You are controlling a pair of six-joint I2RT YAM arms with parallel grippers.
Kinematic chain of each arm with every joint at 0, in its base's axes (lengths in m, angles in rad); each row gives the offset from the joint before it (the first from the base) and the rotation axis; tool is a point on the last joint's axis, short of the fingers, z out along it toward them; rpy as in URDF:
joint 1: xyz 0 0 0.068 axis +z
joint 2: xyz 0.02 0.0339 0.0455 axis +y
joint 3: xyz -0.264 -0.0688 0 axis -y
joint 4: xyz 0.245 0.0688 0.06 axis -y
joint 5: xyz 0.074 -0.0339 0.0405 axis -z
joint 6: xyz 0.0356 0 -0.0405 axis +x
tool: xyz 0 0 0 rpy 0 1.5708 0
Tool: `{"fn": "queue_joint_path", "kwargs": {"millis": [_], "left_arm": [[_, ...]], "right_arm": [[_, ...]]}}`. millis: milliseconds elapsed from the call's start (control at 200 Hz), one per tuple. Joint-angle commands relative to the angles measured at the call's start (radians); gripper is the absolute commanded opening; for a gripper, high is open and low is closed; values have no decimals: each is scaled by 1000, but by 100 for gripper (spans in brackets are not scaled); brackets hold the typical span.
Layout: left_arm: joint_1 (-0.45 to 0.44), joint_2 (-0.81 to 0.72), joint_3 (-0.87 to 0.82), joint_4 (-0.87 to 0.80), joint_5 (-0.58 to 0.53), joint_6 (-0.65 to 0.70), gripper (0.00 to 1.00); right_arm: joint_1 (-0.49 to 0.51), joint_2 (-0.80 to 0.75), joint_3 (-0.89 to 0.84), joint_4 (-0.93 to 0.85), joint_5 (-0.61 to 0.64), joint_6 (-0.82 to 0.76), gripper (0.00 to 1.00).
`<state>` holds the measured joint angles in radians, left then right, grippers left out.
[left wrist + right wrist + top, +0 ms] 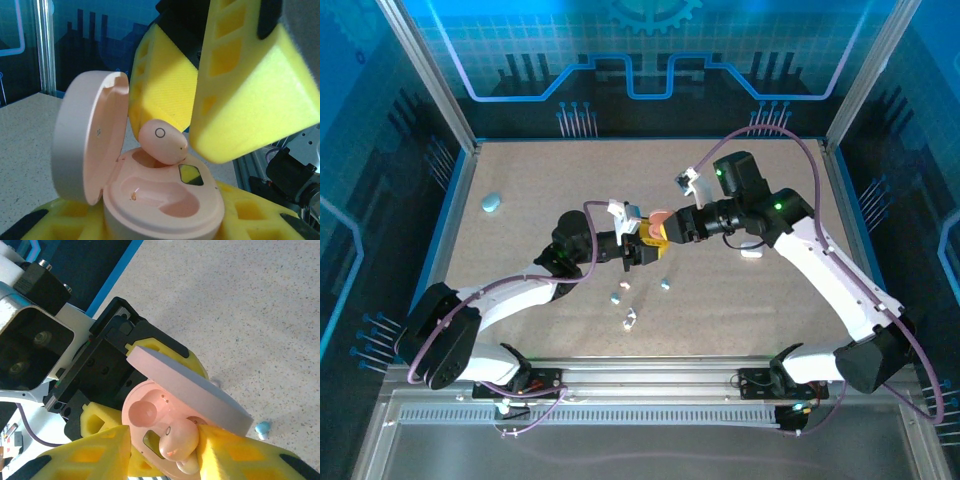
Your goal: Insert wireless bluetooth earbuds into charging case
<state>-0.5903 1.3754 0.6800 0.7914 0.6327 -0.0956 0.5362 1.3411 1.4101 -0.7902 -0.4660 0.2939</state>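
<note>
**While the left gripper holds the pink case, an earbud rests at its socket**

Where the table [520, 260] begins on the left, a blue case [492, 203] lies alone, well apart from the arms. Near the middle, the left gripper [644, 249] is clamped on the base of the pink case [165, 210], whose lid [82, 135] stands swung open. A pink earbud [162, 141] sits tilted over one of the case's two sockets, not fully down in it. The right gripper [668, 230] brackets this earbud: one yellow finger [250, 85] touches it and a gap shows on the other side, so the jaws are parted. In front of the grippers, two blue earbuds [616, 298] and a white earbud [630, 320] lie loose. A white case [752, 251] lies beside the right arm.
</note>
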Motion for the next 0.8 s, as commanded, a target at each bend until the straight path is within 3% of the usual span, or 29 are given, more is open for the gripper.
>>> {"fn": "queue_joint_path", "kwargs": {"millis": [0, 430, 795], "left_arm": [[-9, -38, 27, 82, 10, 28, 36], [-10, -41, 21, 86, 2, 33, 36], [-9, -46, 11, 97, -10, 34, 36]], "right_arm": [[8, -11, 19, -55, 59, -23, 41], [2, -20, 22, -57, 36, -6, 33], [-51, -65, -2, -45, -24, 2, 41]]}}
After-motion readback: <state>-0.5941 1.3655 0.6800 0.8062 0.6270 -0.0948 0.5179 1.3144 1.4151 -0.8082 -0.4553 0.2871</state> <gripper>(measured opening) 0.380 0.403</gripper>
